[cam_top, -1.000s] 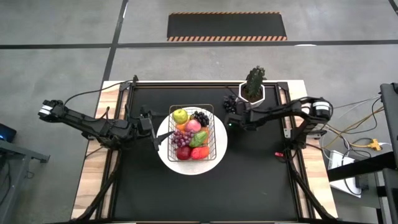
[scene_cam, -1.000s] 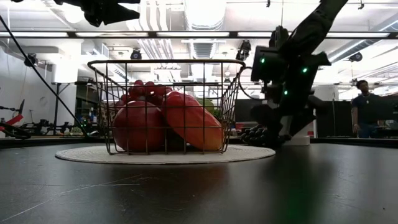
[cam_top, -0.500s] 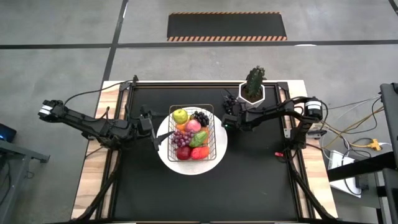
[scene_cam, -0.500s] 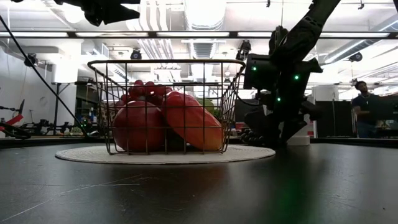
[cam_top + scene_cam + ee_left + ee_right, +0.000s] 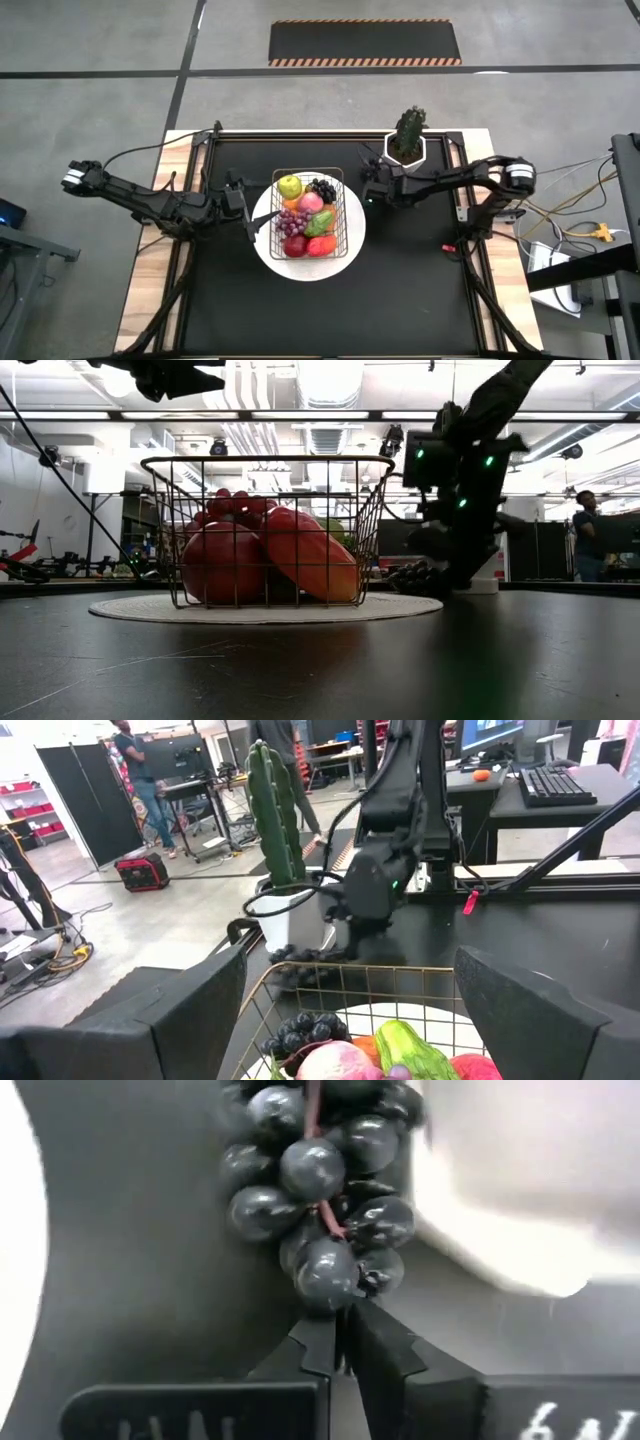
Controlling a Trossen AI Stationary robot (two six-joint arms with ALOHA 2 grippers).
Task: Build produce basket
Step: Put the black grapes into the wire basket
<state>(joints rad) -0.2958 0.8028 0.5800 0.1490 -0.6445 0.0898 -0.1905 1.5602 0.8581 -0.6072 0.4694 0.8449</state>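
My left claw (image 5: 262, 227) hangs spread wide at the plate (image 5: 268, 252) edge, beside the basket (image 5: 339, 243), which is already heaped with produce (image 5: 303, 222). Right claw (image 5: 343, 1342) is clenched at the tip of the dark grapes (image 5: 318, 1175), lying on the table between basket and pot (image 5: 407, 150). Fingers look closed on nothing much. Risk: the bunch stays behind on lift, or rolls against the pot.

One basket (image 5: 309, 214) on one plate (image 5: 270, 252). Two dark grape bunches (image 5: 318, 1190), one inside, one outside by the single pot (image 5: 406, 150). Roughly eight produce pieces (image 5: 303, 222) inside, hard to tell.
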